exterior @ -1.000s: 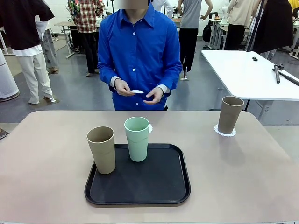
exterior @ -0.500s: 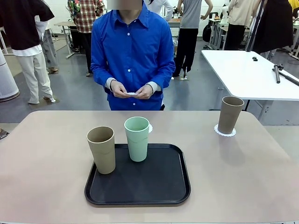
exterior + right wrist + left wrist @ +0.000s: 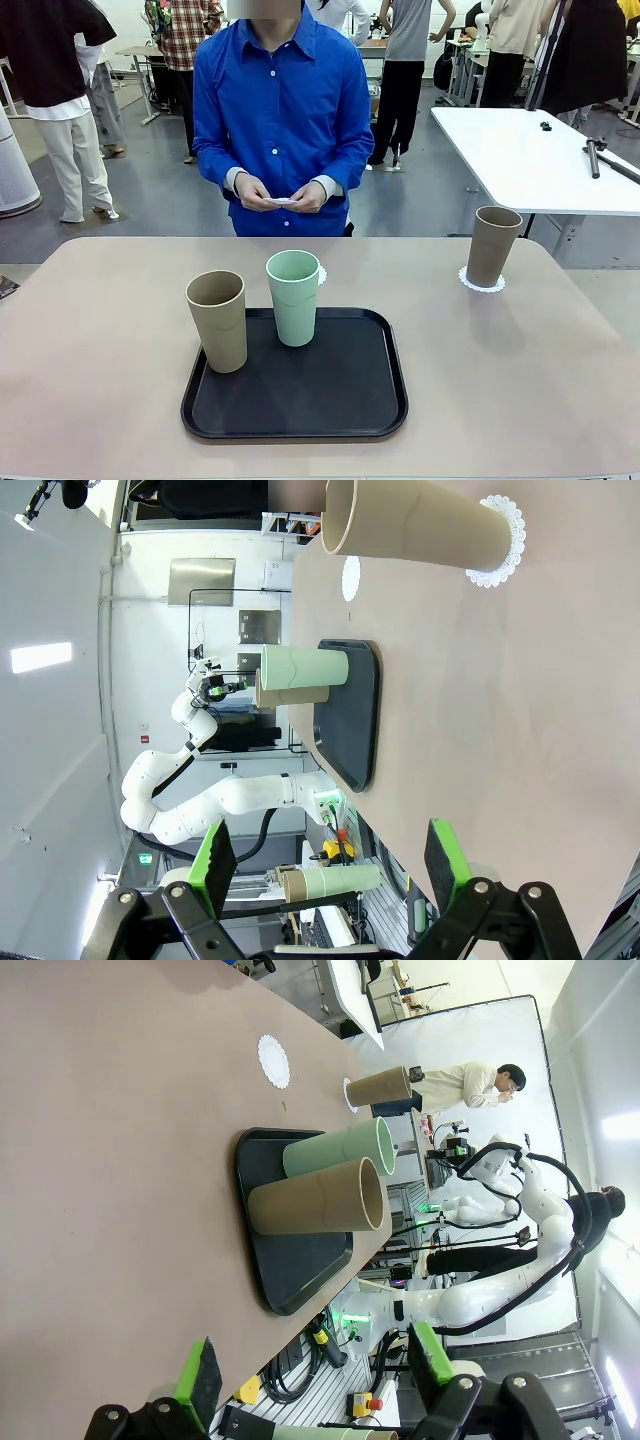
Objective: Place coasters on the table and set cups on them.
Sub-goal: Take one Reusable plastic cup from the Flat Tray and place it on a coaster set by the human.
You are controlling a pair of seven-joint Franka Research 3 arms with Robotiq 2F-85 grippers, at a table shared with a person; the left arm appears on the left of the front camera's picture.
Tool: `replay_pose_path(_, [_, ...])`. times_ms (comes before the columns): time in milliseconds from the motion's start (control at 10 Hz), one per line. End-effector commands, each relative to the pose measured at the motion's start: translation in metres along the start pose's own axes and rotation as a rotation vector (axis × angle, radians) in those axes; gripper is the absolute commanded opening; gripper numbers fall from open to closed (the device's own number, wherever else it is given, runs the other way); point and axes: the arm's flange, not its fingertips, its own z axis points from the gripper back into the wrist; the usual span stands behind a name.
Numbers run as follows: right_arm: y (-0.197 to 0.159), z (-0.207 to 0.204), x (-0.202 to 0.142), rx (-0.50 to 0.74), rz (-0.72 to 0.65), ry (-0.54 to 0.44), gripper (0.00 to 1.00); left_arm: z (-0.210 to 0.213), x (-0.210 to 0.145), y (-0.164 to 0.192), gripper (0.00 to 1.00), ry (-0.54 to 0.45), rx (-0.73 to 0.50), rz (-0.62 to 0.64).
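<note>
On the black tray (image 3: 300, 385) stand a tan cup (image 3: 217, 320) and a mint green cup (image 3: 293, 297). A second tan cup (image 3: 494, 245) stands on a lacy white coaster (image 3: 481, 282) on the table (image 3: 100, 350) at the far right. Another coaster (image 3: 321, 274) lies bare on the table behind the mint cup. The person across the table holds a third coaster (image 3: 283, 201) in both hands. My left gripper (image 3: 312, 1365) is open and hangs well short of the tan cup (image 3: 315, 1197) and mint cup (image 3: 335, 1150). My right gripper (image 3: 330, 858) is open too, far from the tan cup (image 3: 415, 525).
A white table (image 3: 530, 160) stands off to the back right with small tools on it. Bare tabletop stretches left of the tray and between the tray and the right cup. Other people stand in the room behind.
The person has shifted a little to the left and brought both hands together on the coaster. Cups, tray and both grippers have stayed put.
</note>
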Motion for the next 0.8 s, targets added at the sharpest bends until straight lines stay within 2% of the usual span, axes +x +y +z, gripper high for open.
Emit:
replay_pose_path(0, [0.0,0.0,0.0,0.0,0.0,0.0,1.0,0.002,-0.001,0.0,1.0,-0.01,-0.017,-0.008])
replay_pose_path(200, [0.0,0.0,0.0,0.0,0.0,0.0,1.0,0.002,-0.001,0.0,1.0,-0.01,-0.017,-0.008])
replay_pose_path(300, [0.013,-0.006,0.001,-0.035,0.102,0.048,1.0,0.002,-0.001,0.0,1.0,-0.01,-0.017,-0.008])
replay_pose_path(400, [0.037,-0.016,0.003,-0.082,0.145,0.08,1.0,0.002,-0.001,0.0,1.0,-0.01,-0.017,-0.008])
replay_pose_path(700, [0.145,-0.066,0.002,-0.309,0.351,0.198,1.0,0.002,-0.001,0.0,1.0,-0.01,-0.017,-0.008])
